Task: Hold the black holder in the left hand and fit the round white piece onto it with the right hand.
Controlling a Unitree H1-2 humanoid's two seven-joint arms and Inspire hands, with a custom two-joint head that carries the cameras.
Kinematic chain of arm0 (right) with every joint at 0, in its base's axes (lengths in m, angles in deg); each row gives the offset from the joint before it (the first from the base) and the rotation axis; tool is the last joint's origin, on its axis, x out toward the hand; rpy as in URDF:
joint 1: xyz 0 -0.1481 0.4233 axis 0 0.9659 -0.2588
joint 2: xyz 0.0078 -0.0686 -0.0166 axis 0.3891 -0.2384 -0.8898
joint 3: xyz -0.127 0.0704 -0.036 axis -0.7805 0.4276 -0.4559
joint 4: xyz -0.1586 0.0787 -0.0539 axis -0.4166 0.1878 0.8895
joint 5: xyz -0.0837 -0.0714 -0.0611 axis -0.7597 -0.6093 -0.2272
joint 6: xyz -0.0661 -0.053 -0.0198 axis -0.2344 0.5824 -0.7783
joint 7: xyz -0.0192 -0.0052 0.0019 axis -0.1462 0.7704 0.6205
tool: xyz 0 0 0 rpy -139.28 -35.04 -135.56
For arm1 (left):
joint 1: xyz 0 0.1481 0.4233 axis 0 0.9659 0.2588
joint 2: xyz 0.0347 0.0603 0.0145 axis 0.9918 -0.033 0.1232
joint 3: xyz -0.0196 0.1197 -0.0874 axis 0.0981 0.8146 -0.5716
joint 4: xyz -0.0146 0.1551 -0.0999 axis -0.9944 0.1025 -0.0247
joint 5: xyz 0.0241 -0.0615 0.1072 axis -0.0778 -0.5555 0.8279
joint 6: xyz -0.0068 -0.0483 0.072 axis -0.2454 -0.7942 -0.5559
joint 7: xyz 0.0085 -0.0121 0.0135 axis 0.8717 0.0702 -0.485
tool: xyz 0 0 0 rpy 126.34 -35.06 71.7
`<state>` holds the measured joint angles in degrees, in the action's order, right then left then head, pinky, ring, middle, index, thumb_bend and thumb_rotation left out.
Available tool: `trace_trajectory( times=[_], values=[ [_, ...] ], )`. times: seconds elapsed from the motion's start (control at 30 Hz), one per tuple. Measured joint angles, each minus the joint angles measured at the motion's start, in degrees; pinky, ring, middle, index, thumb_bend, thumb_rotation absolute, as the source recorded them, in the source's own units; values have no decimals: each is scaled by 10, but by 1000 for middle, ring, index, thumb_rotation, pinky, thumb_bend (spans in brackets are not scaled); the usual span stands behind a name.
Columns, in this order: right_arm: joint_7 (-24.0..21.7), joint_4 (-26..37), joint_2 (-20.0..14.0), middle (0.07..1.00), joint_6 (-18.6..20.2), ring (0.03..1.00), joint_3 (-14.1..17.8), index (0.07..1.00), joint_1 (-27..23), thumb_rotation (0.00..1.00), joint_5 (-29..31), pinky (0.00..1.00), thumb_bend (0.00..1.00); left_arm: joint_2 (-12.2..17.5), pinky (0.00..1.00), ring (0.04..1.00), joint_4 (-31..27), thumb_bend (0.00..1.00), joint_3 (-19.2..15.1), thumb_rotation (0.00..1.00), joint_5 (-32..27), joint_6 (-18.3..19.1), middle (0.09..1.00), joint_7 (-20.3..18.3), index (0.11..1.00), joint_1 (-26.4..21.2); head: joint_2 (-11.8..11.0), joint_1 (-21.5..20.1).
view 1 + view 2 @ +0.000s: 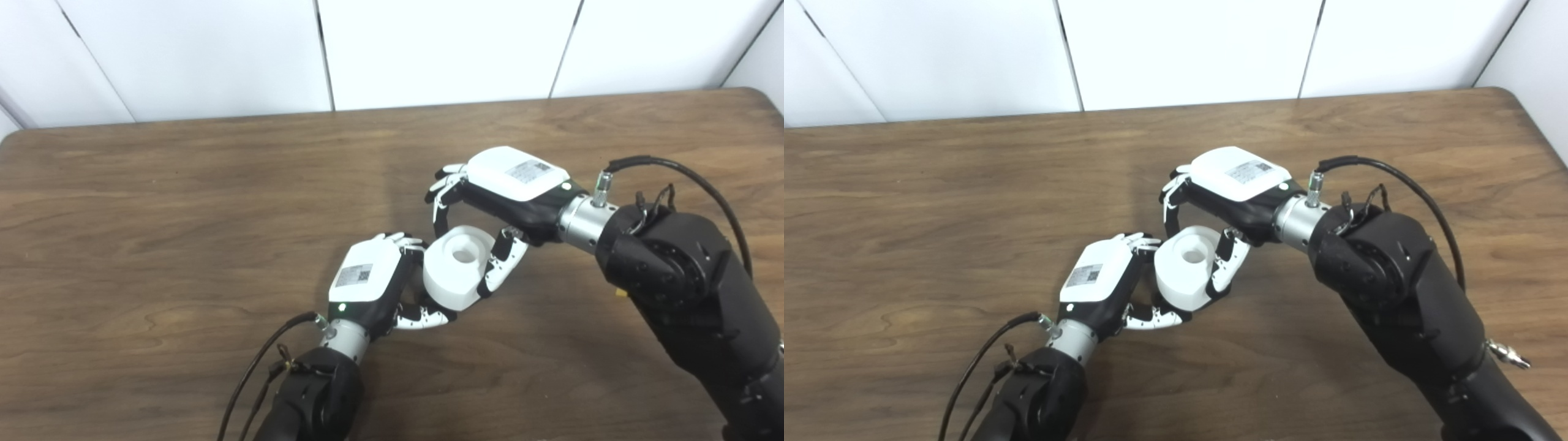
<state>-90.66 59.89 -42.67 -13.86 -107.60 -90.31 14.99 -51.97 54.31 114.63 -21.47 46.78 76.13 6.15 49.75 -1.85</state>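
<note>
In the left eye view, the right hand (499, 196) is cupping the round white piece (458, 266) between fingers and thumb at mid-table, pressing it toward the left hand (373, 278) at its 8 o'clock; squaring the piece's hole before pushing looks wise. In the right eye view, the left hand's fingers (1151, 318) are curling beneath the piece, hiding the black holder, while bare wooden table (906, 202) is lying all around and nothing is blocking the way.
</note>
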Motion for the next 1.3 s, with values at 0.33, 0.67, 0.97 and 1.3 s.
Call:
trace_trajectory(
  times=[0.33, 0.67, 0.97, 1.3],
  values=[
    [11, -6, 0, 804, -3, 911, -6, 483, 4, 135, -1, 821, 525, 0, 917, 875, -1, 518, 0, 62, 0, 5, 792, -2, 486, 0, 5, -3],
    [7, -7, -5, 818, -3, 928, -15, 555, -4, 187, -5, 851, 806, -1, 929, 880, -2, 518, 0, 63, 0, 10, 796, -6, 486, -1, 5, -2],
    [-78, -11, -30, 855, 4, 954, -37, 647, -13, 278, -11, 896, 1000, -1, 912, 873, -5, 518, -2, 62, 3, 10, 793, -10, 486, -2, 6, -4],
    [-122, -15, -30, 904, 14, 999, -36, 702, -20, 349, -11, 956, 1000, -1, 918, 874, -5, 518, -2, 62, 2, 9, 792, -10, 486, -2, 5, -4]
  ],
)
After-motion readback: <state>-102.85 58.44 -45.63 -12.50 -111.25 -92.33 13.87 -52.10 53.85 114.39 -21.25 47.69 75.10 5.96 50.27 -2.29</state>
